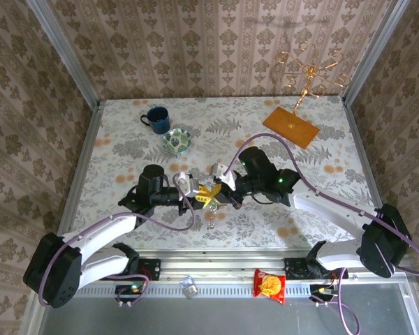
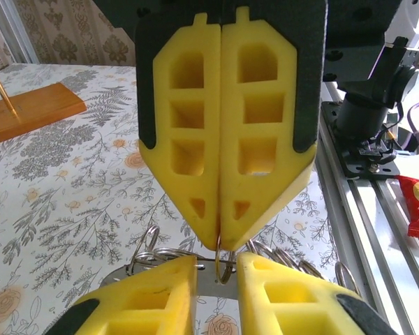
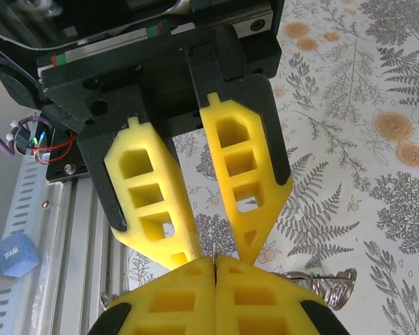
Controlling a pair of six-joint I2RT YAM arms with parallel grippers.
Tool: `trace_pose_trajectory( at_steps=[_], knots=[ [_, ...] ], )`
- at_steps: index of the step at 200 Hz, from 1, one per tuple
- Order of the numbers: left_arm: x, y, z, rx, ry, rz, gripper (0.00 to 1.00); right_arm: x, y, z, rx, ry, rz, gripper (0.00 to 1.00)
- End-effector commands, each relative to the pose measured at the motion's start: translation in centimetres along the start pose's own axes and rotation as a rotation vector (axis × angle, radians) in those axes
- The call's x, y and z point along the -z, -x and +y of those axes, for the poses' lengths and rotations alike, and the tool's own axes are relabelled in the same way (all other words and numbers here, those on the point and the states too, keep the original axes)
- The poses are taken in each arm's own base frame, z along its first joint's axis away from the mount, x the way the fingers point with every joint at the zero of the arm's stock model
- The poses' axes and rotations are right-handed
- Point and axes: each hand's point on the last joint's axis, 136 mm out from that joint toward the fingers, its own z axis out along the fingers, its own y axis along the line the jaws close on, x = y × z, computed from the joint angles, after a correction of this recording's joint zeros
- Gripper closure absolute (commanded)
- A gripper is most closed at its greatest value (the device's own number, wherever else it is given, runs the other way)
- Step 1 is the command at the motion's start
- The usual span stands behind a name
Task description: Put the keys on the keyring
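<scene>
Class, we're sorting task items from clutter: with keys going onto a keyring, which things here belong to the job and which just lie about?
Belongs to the job: keyring; keys.

Just lying about: blue mug; patterned bowl; gold stand on wooden base; snack packet; blue cube.

Left hand, right hand meet mid-table; mug behind-left of bowl; stand right-rear.

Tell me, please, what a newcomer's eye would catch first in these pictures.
The yellow fingers meeting tip to tip over mid-table: the right gripper is shut on a thin metal ring, just before the left gripper. At the far right, a golden stand rises from a wooden base; a blue mug sits far left.
</scene>
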Motion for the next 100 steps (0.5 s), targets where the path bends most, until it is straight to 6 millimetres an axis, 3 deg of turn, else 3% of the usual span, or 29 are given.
trace_pose_trajectory(
  at_steps=[1, 24, 38, 54, 82, 100],
  knots=[
    [0.0, -0.2, -0.7, -0.001, -0.038, -0.012, 0.81, 0.2, 1.4, 1.0, 0.052, 0.039, -0.058, 1.00],
    [0.0, -0.1, -0.8, -0.009, -0.042, -0.014, 1.00, 0.1, 1.3, 1.0, 0.055, 0.037, -0.053, 1.00],
    [0.1, 0.1, -0.7, -0.022, -0.032, -0.014, 1.00, 0.4, 1.1, 0.7, 0.057, 0.005, -0.044, 1.00],
    [0.4, 0.4, -0.4, -0.046, 0.001, -0.014, 1.00, 1.2, 0.7, -0.3, 0.054, -0.080, -0.036, 0.61],
    [0.8, 1.0, 0.0, -0.144, 0.076, 0.009, 1.00, 3.5, -0.1, -1.0, 0.080, -0.180, -0.070, 0.47],
    [0.9, 0.9, 0.0, -0.213, 0.108, 0.051, 1.00, 3.9, -1.7, -0.3, 0.194, -0.184, -0.054, 0.45]
  ],
)
